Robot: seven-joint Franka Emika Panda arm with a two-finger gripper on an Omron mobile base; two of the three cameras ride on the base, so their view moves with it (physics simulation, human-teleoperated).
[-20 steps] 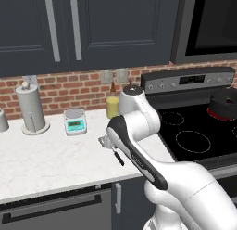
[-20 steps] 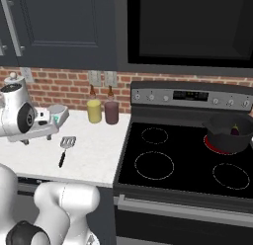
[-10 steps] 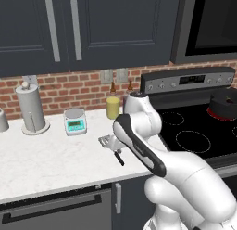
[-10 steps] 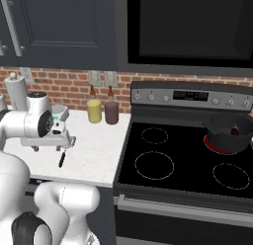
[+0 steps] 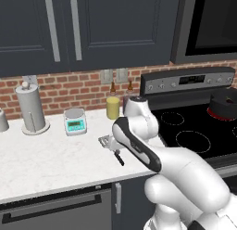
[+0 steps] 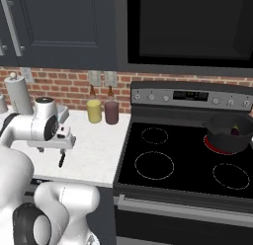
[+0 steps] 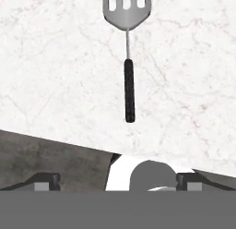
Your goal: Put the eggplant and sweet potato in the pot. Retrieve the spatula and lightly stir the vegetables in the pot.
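Note:
The spatula (image 7: 129, 87) lies flat on the white marble counter (image 5: 51, 159), with its slotted silver head (image 7: 126, 9) away from the hand and its black handle towards it. My gripper (image 7: 117, 181) hangs above the handle's end, open, with nothing between its fingers (image 7: 46, 179). From the right base view the gripper (image 6: 51, 146) sits just over the spatula handle (image 6: 62, 160). The dark pot (image 6: 228, 135) stands on the glowing back right burner, with the dark eggplant (image 6: 235, 131) showing inside. The sweet potato is hidden.
A yellow jar (image 5: 112, 107) and a maroon jar (image 6: 111, 112) stand by the brick wall. A kitchen scale (image 5: 75, 121) and a paper towel holder (image 5: 31, 108) are further left. The black stovetop (image 6: 163, 165) adjoins the counter on the right.
The hand has swung in from the left and come down over the spatula. The jaws stayed open. The spatula and pot have not moved.

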